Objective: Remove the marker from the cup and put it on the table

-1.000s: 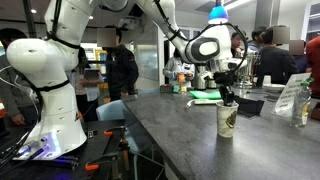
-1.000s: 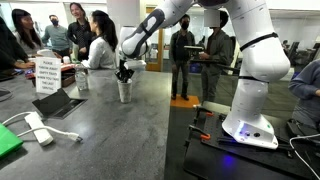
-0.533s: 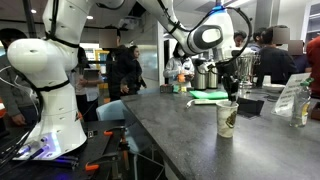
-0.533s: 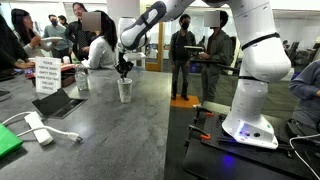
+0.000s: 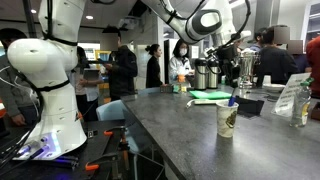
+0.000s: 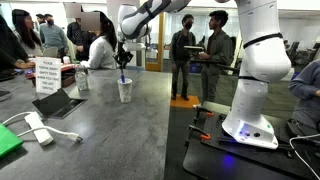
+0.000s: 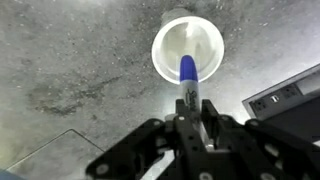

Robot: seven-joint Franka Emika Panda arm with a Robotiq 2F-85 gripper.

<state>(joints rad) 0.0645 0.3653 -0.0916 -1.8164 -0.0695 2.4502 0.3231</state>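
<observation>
Gripper (image 7: 192,112) is clamping the marker (image 7: 187,76) by its pale body, fingers closed on it, blue cap pointing down. Marker is hanging upright directly over the mouth of the white paper cup (image 7: 163,45), cap tip sitting about at rim level in an exterior view (image 5: 233,98). Cup is standing upright on the dark grey table (image 7: 80,60).
</observation>
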